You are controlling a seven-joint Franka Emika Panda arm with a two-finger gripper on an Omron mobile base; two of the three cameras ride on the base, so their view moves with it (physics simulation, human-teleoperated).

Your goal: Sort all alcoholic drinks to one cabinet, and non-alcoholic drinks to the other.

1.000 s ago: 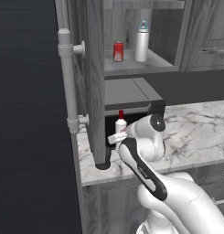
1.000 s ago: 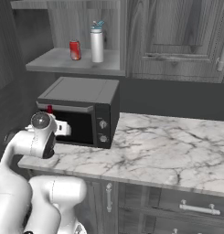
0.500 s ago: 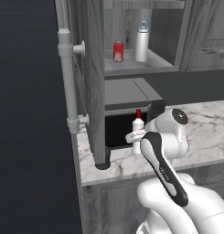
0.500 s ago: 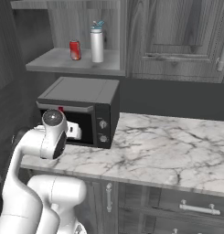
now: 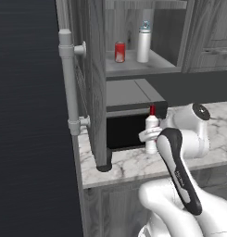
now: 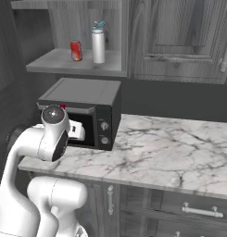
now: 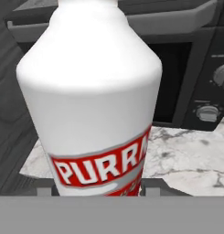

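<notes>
The black microwave (image 6: pixel 85 113) stands on the marble counter (image 6: pixel 170 150). On the open shelf (image 6: pixel 73 65) above the microwave stand a red can (image 6: pixel 76 51) and, just beside it, a pale-grey bottle (image 6: pixel 98 43). The arm's wrist fronts the microwave door.

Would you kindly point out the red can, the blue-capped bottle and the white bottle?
red can (image 5: pixel 120 52), left base view, its side.
blue-capped bottle (image 6: pixel 98 45), right base view, its body.
white bottle (image 7: pixel 93 98), hand view, its body.

"PURRA" on white bottle (image 7: pixel 90 100) label
</notes>
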